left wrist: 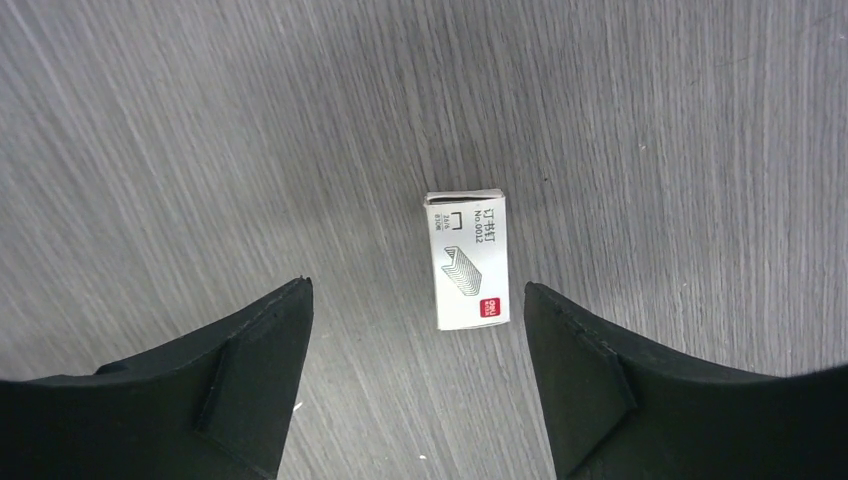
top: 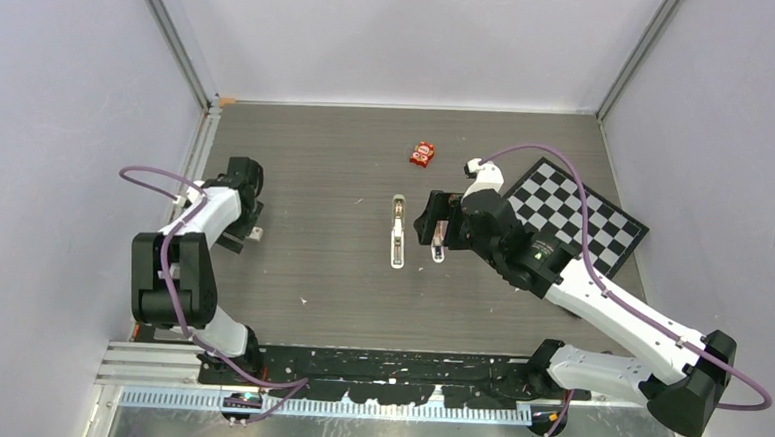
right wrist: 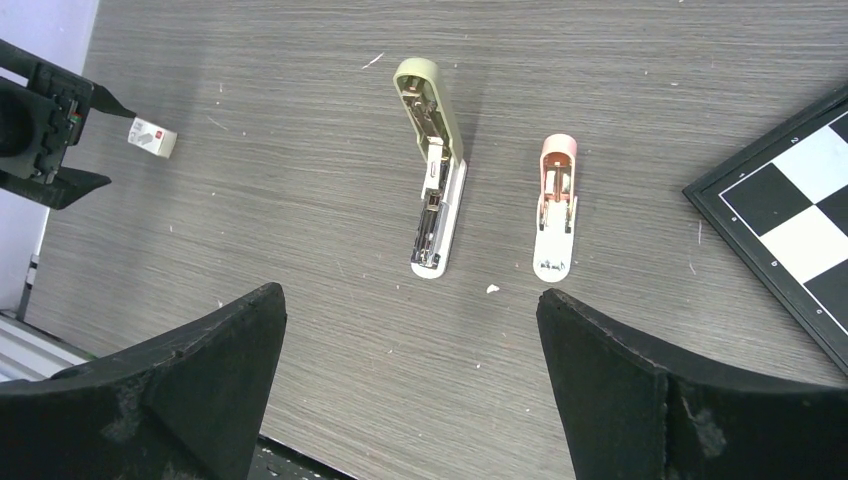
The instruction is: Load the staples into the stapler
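Observation:
The stapler (top: 398,234) is a slim olive-green bar lying opened flat mid-table, its pale metal channel showing in the right wrist view (right wrist: 432,170). The staples themselves are out of view. A small white box (left wrist: 468,262) with a staple drawing and a red mark lies flat on the table. Its near end sits between the fingertips of my left gripper (left wrist: 416,285), which is open and touches nothing. The box lies closer to the right finger (left wrist: 560,340). My right gripper (right wrist: 410,292) hangs open and empty high above the table.
A shorter pink-and-white piece (right wrist: 555,205) lies just right of the stapler. A red packet (top: 423,154) sits further back. A checkerboard (top: 574,213) covers the right side of the table. Grey walls enclose the left, right and back.

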You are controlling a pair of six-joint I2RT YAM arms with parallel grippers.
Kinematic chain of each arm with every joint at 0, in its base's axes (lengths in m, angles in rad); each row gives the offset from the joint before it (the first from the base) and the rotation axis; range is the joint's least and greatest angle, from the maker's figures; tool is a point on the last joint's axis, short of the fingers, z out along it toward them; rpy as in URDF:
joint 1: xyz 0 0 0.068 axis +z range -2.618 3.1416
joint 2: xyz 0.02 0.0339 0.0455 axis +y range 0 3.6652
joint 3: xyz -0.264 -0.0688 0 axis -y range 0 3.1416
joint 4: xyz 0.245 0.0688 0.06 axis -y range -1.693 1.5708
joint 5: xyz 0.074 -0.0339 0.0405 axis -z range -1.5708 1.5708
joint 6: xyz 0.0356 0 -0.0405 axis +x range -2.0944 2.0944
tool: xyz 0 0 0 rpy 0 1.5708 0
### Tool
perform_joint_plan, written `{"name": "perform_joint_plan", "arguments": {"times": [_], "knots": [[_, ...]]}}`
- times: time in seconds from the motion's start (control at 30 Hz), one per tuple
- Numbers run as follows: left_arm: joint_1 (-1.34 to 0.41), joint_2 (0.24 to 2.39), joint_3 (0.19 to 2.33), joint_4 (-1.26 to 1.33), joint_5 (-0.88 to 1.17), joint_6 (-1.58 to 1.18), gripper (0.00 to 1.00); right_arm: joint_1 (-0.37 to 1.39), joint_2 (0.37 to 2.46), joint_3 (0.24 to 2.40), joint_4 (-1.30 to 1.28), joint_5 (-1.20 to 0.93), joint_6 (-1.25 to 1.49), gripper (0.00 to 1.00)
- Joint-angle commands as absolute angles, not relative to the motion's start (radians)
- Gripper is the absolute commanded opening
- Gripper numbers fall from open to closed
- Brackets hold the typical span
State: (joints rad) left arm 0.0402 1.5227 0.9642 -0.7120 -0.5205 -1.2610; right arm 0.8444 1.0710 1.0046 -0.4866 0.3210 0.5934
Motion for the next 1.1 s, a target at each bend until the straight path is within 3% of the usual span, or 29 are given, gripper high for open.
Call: {"name": "perform_joint_plan", "arguments": {"times": [0.0,0.1,0.53,0.77,0.9,1.07], "knots": [[0.051,1.564,1.003,-0.662,-0.502,-1.307,0.76,0.850,1.063,1.035,-0.477,0.344,0.569,1.00],[0.051,1.597,1.004,-0.655,-0.496,-1.317,0.70,0.850,1.072,1.039,-0.480,0.348,0.566,1.00],[0.066,1.663,1.005,-0.621,-0.498,-1.310,0.61,0.850,1.060,1.027,-0.477,0.358,0.567,1.00],[0.069,1.661,1.000,-0.582,-0.483,-1.276,0.67,0.849,1.057,1.021,-0.474,0.357,0.566,1.00],[0.069,1.673,0.988,-0.577,-0.461,-1.282,0.55,0.850,1.047,1.009,-0.457,0.360,0.583,1.00],[0.069,1.675,0.989,-0.597,-0.455,-1.284,0.51,0.850,1.050,1.001,-0.452,0.351,0.586,1.00]]}}
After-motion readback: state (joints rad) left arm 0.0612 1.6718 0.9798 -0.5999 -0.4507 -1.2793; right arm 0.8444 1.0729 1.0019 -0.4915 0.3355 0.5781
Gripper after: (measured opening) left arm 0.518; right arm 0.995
